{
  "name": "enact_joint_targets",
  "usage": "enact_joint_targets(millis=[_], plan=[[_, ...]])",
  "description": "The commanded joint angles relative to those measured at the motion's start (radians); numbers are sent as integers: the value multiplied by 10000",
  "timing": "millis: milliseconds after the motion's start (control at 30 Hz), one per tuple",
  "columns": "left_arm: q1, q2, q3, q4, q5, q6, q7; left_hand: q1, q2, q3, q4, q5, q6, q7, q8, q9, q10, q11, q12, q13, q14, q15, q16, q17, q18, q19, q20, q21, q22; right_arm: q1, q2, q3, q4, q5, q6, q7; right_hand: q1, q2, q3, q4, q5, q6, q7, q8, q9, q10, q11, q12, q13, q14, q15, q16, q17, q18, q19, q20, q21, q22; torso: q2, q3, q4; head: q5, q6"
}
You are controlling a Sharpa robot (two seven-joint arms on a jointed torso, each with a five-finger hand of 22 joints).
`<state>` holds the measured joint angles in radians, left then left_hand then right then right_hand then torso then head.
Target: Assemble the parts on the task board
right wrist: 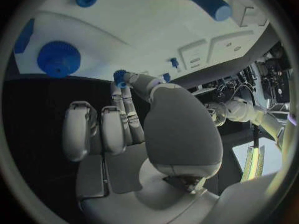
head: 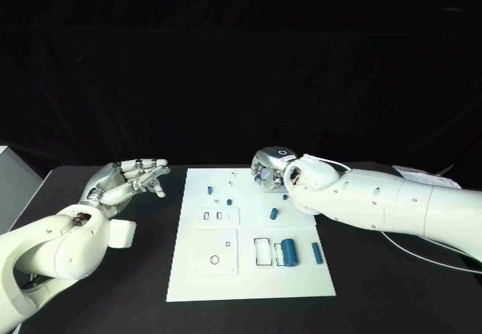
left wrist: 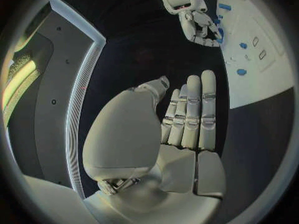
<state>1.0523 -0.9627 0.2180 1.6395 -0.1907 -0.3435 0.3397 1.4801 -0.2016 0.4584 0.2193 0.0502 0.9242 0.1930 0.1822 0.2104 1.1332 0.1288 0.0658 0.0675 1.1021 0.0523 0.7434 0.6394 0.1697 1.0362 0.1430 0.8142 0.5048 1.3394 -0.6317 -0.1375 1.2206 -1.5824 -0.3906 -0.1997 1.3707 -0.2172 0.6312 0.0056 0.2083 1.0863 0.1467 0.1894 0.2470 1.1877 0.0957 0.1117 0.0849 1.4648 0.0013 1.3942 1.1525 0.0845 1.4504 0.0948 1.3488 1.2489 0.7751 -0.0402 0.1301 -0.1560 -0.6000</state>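
Blue parts (head: 289,251) (about eight) dot one white task board (head: 251,236).

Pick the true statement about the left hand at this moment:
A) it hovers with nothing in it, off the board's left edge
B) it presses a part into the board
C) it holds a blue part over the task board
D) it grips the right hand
A: the left hand holds nothing, fingers apart, over black table beside the task board.
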Motion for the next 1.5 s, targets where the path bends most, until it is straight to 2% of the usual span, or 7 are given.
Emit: enact_joint_targets(millis=[33,367,733,967,1233,1367,1500], plan=[[1,15,10,19,-37,152,51,-66,40,44,-4,-3,65,-10,-57,-2,-1,-4,-18,6,-72,5,68,9,125,-86,2,51,8,9,157,16,-46,-284,-661,-144,92,20,53,-1,54,80,5,39,21,259,-181,41,61,346,-77,65,13,-200,60,-16,67,23,22,-12,37,6,26],[2,28,10,83,-40,157,47,-58,38,62,-19,-4,66,-10,-57,0,-4,-4,-19,5,-77,5,80,13,126,-100,2,78,27,29,1022,39,-738,-324,-1054,-118,94,17,69,-16,58,83,5,46,34,272,-182,40,65,350,-79,76,32,-206,70,-18,90,56,59,-23,59,15,34],[4,50,13,134,-60,172,42,-58,38,62,-19,-4,66,-10,-57,0,-4,-4,-19,5,-77,5,80,13,126,-100,2,78,27,32,1675,42,-1493,-209,-1082,43,60,-36,131,-68,81,11,27,27,74,224,-158,-26,60,357,-67,109,65,-212,72,-17,118,97,79,-148,236,-65,-16],[5,50,22,165,-75,176,40,-58,38,62,-19,-4,66,-10,-57,0,-4,-4,-19,5,-77,5,80,13,126,-100,2,78,27,25,1848,42,-1759,-193,-971,104,43,-56,154,-87,71,-15,32,21,93,199,-149,-56,56,359,-58,121,74,-213,69,-11,122,102,99,-199,307,-103,-20],[6,37,32,186,-83,176,36,-58,38,62,-19,-4,66,-10,-57,0,-4,-4,-19,5,-77,5,80,13,126,-100,2,78,27,11,1922,41,-1920,-194,-848,126,34,-79,169,-110,57,-37,38,15,108,189,-142,-75,55,355,-53,122,59,-209,58,-7,111,87,127,-190,309,-73,-7],[7,38,36,189,-84,189,33,-58,38,62,-19,-4,66,-10,-57,0,-4,-4,-19,5,-77,5,80,13,126,-100,2,78,27,-1,1961,40,-2008,-188,-680,110,20,-88,170,-112,43,-43,40,15,116,188,-139,-81,56,354,-50,124,57,-207,53,-4,106,80,127,-200,326,-93,-29],[7,38,38,191,-84,204,30,-58,38,62,-19,-4,66,-10,-57,0,-4,-4,-19,5,-77,5,80,13,126,-100,2,78,27,-10,1967,38,-2095,-191,-570,74,9,-92,171,-112,30,-45,40,17,122,190,-138,-84,57,355,-47,128,62,-213,63,-3,126,110,133,-189,328,-76,-42]])
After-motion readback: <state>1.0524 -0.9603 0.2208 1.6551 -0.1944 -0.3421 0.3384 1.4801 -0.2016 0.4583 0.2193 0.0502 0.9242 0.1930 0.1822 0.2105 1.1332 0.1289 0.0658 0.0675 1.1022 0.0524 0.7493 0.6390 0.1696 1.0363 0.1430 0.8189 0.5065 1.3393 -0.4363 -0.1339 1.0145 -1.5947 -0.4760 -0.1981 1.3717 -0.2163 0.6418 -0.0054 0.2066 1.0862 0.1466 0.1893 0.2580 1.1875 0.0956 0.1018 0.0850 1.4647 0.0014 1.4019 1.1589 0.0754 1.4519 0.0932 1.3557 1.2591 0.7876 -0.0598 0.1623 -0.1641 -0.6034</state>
